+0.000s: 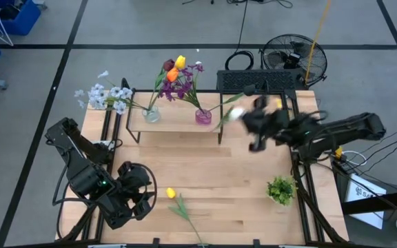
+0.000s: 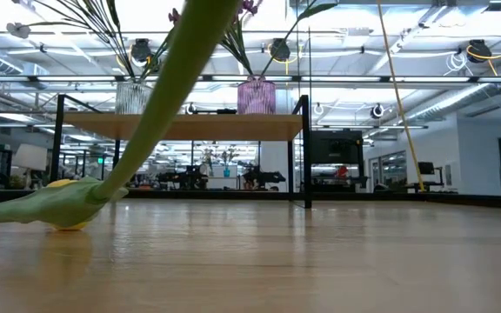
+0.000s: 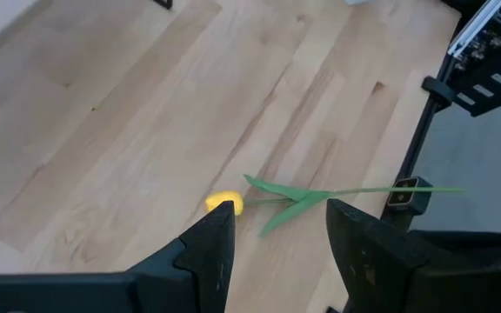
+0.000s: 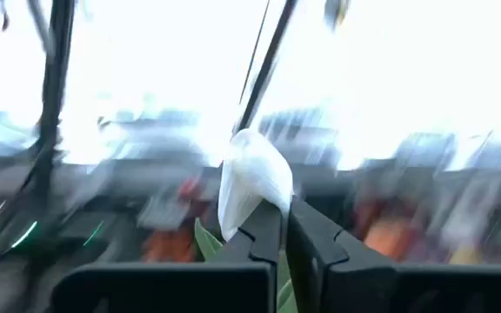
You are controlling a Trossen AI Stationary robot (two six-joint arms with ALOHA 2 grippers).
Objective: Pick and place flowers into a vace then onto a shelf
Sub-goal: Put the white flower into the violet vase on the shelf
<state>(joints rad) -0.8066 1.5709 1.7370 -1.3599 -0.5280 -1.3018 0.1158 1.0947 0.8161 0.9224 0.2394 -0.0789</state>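
Observation:
The shelf stands at the table's far side and carries a clear vase with pale blue-white sprays and a pink vase with purple, orange, yellow and dark red blooms. My right gripper hovers just right of the shelf's right end, shut on a white flower. A yellow tulip lies flat on the table near the front edge, its stem running toward the near edge. My left gripper is open above the table, just left of that tulip. My right gripper pinches the white flower between its two fingers, right below the white head, which sticks out past the fingertips. A green leaf shows beside the fingers. The flower is lifted clear of the table.
A short leafy green tuft sits near the table's right edge. A black box stands behind the shelf's right end, and a fan is on the floor beyond it. Bare wood lies between the shelf and the yellow tulip.

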